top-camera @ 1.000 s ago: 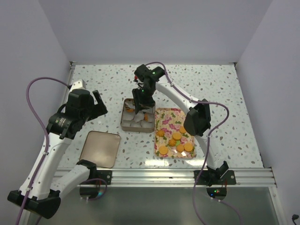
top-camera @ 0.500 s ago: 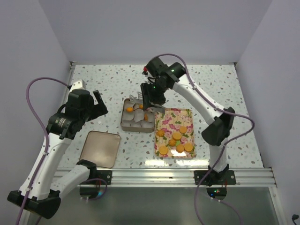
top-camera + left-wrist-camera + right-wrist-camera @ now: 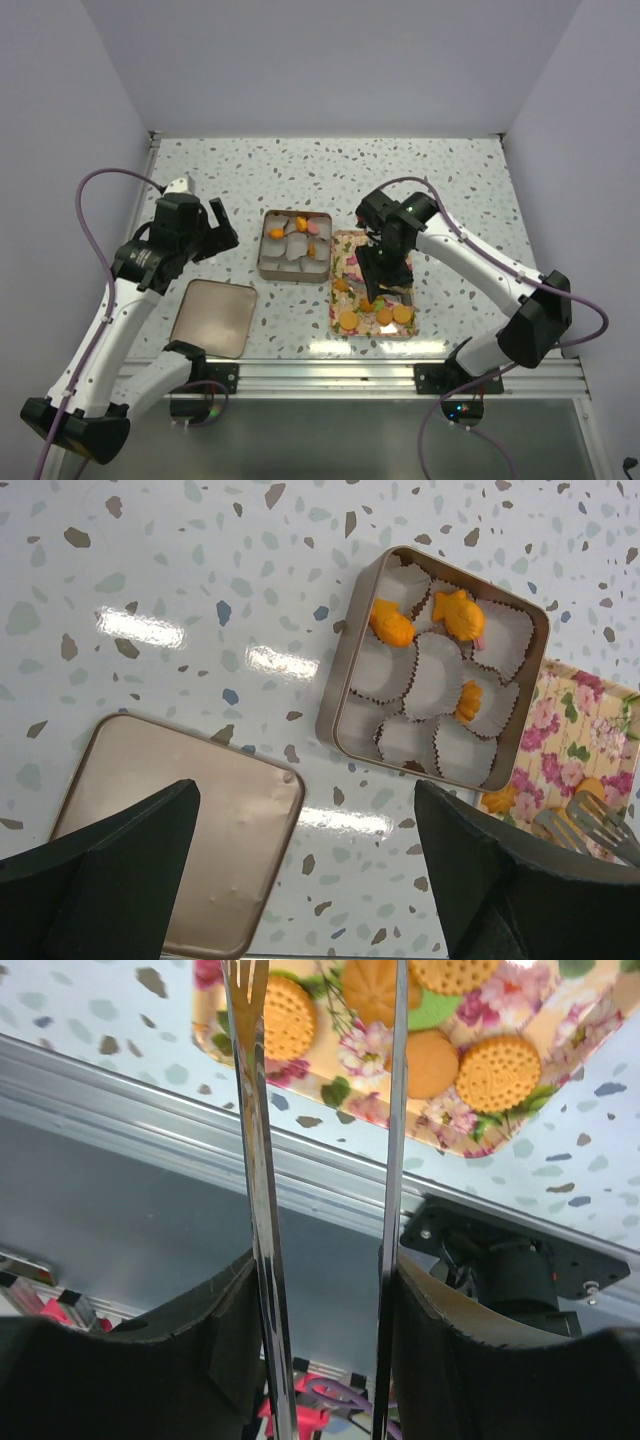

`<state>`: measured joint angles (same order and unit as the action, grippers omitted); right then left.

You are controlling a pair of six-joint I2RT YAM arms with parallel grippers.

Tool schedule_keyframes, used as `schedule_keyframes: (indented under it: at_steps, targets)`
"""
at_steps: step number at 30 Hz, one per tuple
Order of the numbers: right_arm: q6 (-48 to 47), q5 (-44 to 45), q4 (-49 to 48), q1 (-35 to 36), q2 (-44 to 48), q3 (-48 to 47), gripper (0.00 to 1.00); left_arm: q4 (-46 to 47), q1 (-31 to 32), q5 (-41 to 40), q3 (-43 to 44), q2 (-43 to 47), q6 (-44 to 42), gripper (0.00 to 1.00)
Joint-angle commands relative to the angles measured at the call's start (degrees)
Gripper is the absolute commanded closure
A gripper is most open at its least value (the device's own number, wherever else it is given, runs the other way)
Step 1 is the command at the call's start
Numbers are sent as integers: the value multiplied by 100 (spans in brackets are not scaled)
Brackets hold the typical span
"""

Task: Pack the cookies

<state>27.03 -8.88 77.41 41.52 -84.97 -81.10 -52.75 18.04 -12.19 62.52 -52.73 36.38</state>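
Several round orange cookies lie at the near end of the flowered tray; they also show in the right wrist view. An open tin with white paper cups holds three orange pieces. My right gripper is shut on metal tongs and hangs over the tray's middle. The tong arms stand apart with nothing between them. My left gripper is open and empty, above the table left of the tin.
The tin's flat lid lies at the near left, also in the left wrist view. The metal rail runs along the table's near edge, just beyond the tray. Walls close the table on three sides.
My right arm has swung with the tongs from over the tin to over the tray, toward the near edge. My left gripper has shifted slightly right.
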Motion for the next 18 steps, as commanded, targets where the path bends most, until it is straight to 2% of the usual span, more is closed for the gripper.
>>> schedule_keyframes:
  at_steps: [1, 18]
  targets:
    - [-22, 115, -120, -12, 183, 323, 50, 423, -29, 164, -82, -9, -17, 6]
    - [-461, 229, -24, -12, -854, -248, 50, 327, -29, 94, -223, 131, -17, 6]
